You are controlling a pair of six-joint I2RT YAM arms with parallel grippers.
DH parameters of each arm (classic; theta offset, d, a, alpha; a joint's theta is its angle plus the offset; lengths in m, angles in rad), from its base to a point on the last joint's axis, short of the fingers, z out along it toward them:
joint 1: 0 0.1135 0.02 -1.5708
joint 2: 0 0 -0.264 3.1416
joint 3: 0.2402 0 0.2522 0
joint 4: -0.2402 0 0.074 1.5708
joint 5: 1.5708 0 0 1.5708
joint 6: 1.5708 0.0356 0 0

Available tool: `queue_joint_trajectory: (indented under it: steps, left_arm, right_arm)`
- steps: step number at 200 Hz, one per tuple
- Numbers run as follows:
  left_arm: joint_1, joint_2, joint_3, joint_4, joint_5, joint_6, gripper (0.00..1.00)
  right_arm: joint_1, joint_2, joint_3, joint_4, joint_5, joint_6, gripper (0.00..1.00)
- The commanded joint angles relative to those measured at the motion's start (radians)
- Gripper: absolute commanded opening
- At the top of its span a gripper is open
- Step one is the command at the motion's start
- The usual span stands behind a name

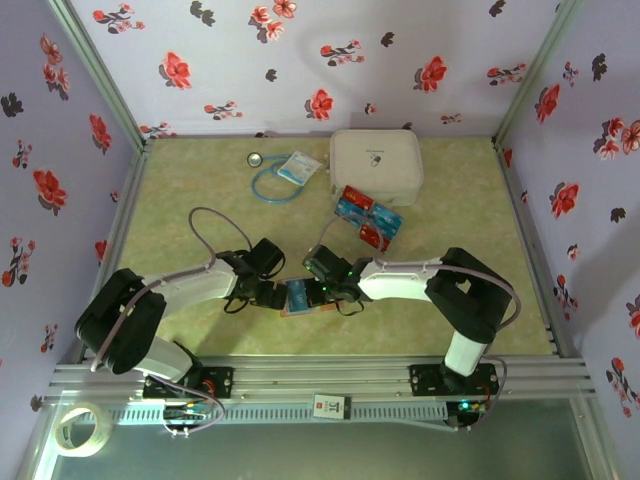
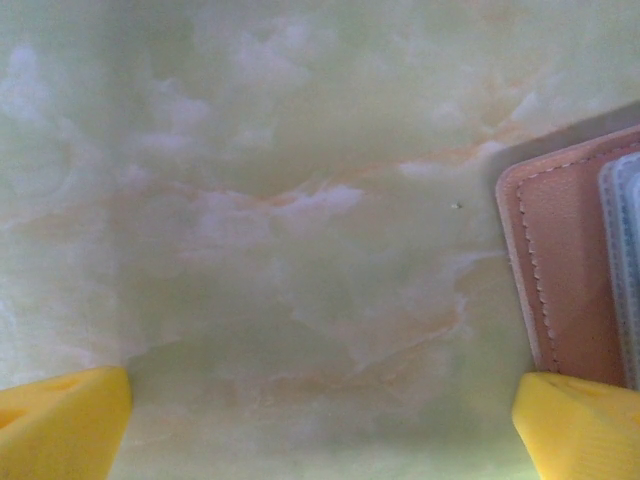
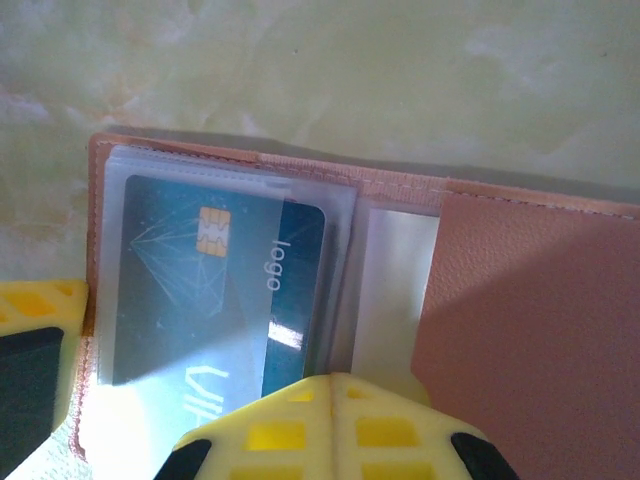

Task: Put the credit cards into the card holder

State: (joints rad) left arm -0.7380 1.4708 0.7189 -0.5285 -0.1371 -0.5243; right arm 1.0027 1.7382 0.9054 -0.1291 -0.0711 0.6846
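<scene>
While the card holder [image 1: 303,298] lies open on the table [image 1: 482,240], close to its front edge and between the two arms, the right hand [image 3: 335,390] has its fingers pressed together on nothing. Their tips sit at the right-hand long edge of a blue card [image 3: 215,290] lying under a clear sleeve [image 3: 345,200]. Those tips cover part of that edge, so I cannot tell whether the card is fully seated. The left hand [image 2: 320,420] is spread wide and empty, low over the table at the holder's left side. One of its yellow fingers [image 2: 580,425] is right at the stitched edge; contact cannot be made out.

The step looks like nudging the card home. To do it well, I would push leftward across the card's width, low and flat, with the tips on the card's edge and not on the plastic, which would likely buckle. The holder is light and should slide under a push, so the left hand is best used as a stop against its far side. The loose leather flap [image 3: 540,330] on the right should be left alone.

The rail at the front edge is just behind the holder, so there is little room to draw back. Bare table opens ahead and to both sides. The other credit cards [image 1: 368,218] lie heaped against the white case [image 1: 375,165], further out on the right arm's side, so they are best approached from the near side. A blue tube [image 1: 270,183] and a packet [image 1: 298,168] lie off to the case's left, clear of that lane.
</scene>
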Motion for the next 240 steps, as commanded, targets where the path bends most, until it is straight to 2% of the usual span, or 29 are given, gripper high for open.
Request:
queue_joint_trajectory:
  steps: [1, 84, 148, 175, 240]
  left_arm:
    - [-0.009, 0.048, -0.012, 0.047, 0.001, -0.008, 1.00]
    - [0.000, 0.012, 0.003, 0.028, -0.004, 0.014, 1.00]
    - [0.089, -0.082, 0.024, -0.028, -0.004, 0.063, 1.00]
    - [0.119, -0.084, 0.017, -0.027, -0.004, 0.072, 1.00]
    - [0.123, -0.049, 0.026, -0.013, -0.004, 0.060, 1.00]
  right_arm:
    - [0.023, 0.032, 0.029, 0.022, -0.021, 0.019, 0.00]
    - [0.027, -0.007, 0.032, -0.008, 0.007, 0.015, 0.00]
    - [-0.038, -0.090, 0.013, -0.050, 0.032, -0.009, 0.00]
    - [-0.057, -0.076, 0.018, -0.040, 0.012, -0.011, 0.00]
    - [-0.059, 0.001, 0.062, -0.001, -0.032, 0.003, 0.00]
